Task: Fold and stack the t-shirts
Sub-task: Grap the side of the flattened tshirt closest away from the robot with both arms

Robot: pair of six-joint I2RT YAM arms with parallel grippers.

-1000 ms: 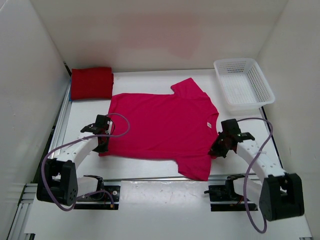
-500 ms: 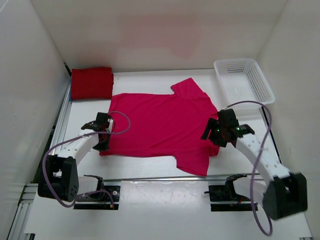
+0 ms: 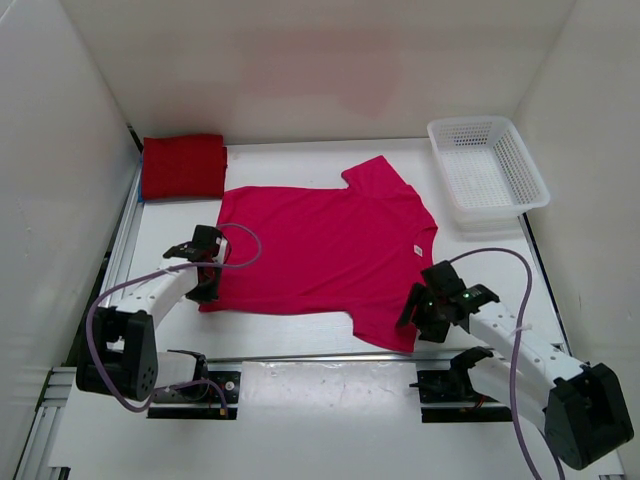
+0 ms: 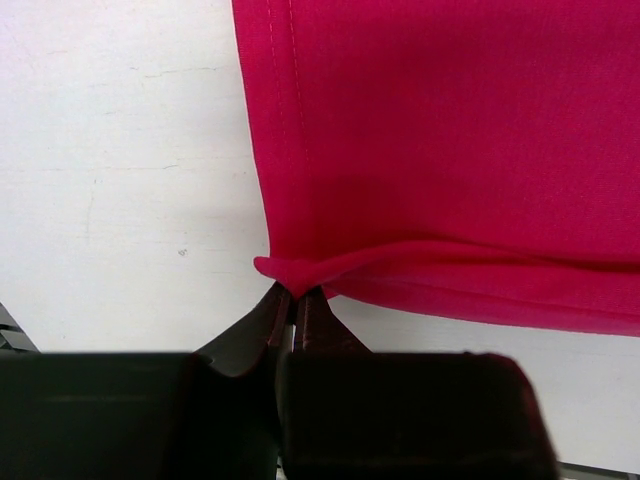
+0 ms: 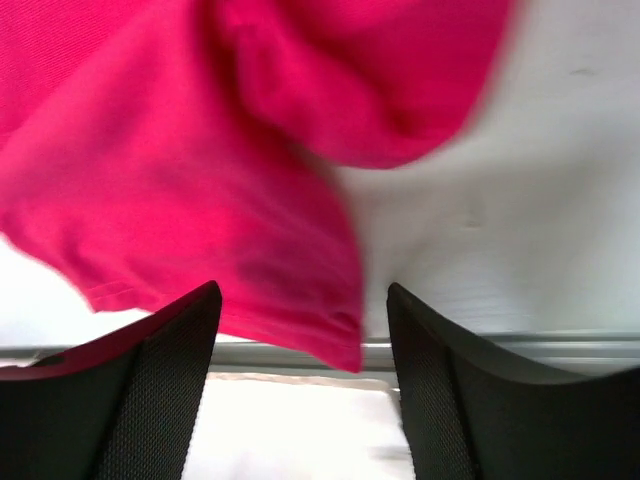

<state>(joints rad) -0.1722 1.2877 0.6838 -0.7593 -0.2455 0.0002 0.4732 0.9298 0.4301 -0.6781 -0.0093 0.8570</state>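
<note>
The pink-magenta t-shirt (image 3: 315, 250) lay spread flat in the middle of the table (image 3: 285, 160), collar toward the robot's right. A dark red t-shirt (image 3: 182, 166) sat already folded at the far left corner, and no blue one was in view. The step in hand looked like the first fold of the pink shirt, with both arms taking hold along its near edge. The left gripper (image 4: 292, 305) was pinched tight on the near hem corner (image 4: 275, 268), which puckered up just above its tips. The right gripper (image 5: 300, 325) stood wide apart over the near sleeve (image 5: 300, 250), its tips straddling the sleeve edge and gripping nothing yet. The next move probably called for it to drop and clamp the sleeve, so both arms could lift together. A small pale neck tag (image 3: 414, 250) showed at the collar, too small to read; no other writing was visible
</note>
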